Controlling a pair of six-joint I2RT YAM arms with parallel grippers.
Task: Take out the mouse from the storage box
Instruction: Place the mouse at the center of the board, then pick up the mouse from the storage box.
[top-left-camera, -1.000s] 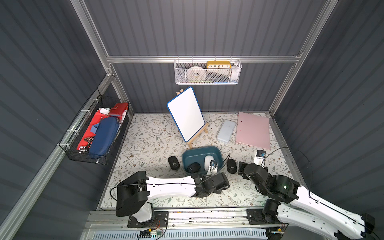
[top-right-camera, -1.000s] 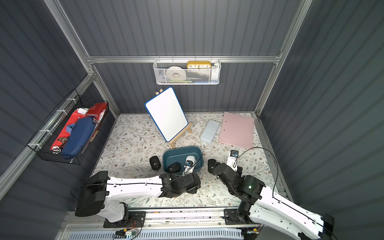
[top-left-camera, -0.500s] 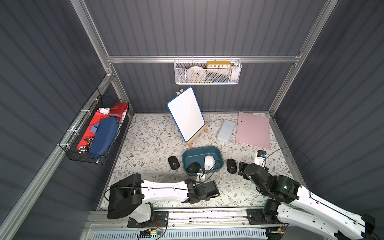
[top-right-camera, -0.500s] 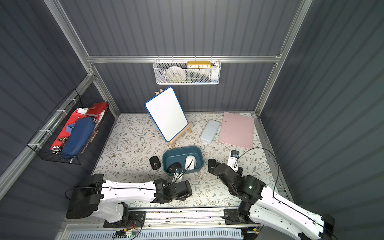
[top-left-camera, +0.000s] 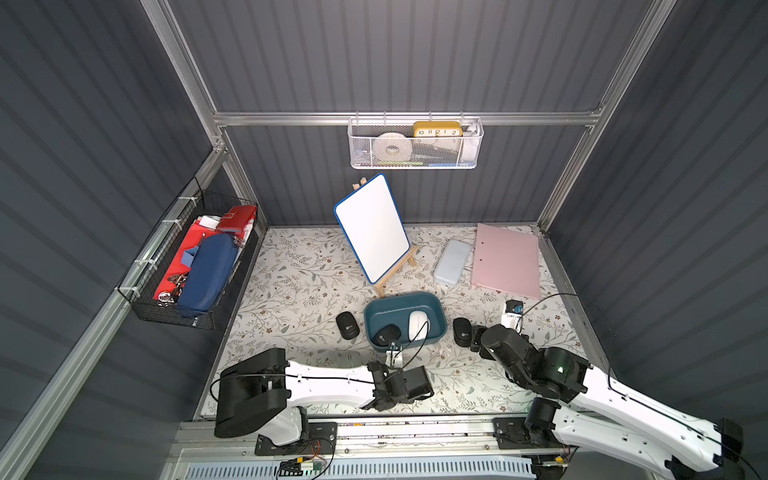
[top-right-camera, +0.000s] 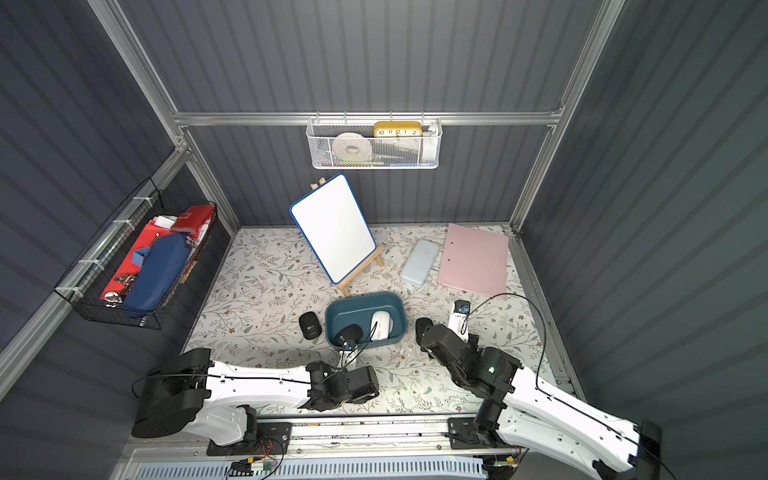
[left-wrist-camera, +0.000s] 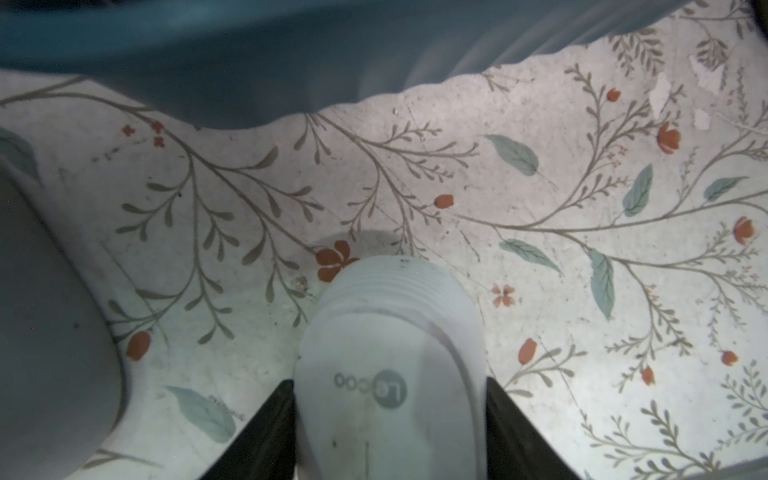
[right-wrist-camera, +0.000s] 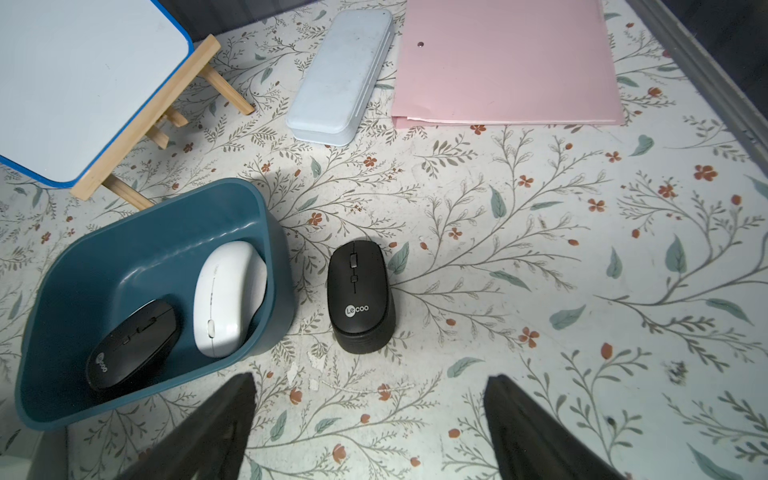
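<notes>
The teal storage box sits mid-table with a white mouse and a black mouse inside. In the left wrist view my left gripper is shut on another white mouse, held low over the floral mat just in front of the box wall. My right gripper is open and empty above the mat, right of the box. It is a little short of a black mouse that lies on the mat.
A second black mouse lies on the mat left of the box. Behind the box stand a whiteboard on a wooden easel, a pale blue case and a pink folder. Baskets hang on the left and back walls.
My left arm has drawn back from the storage box toward the table's front edge with the white mouse in its grip. The right arm has barely moved.
</notes>
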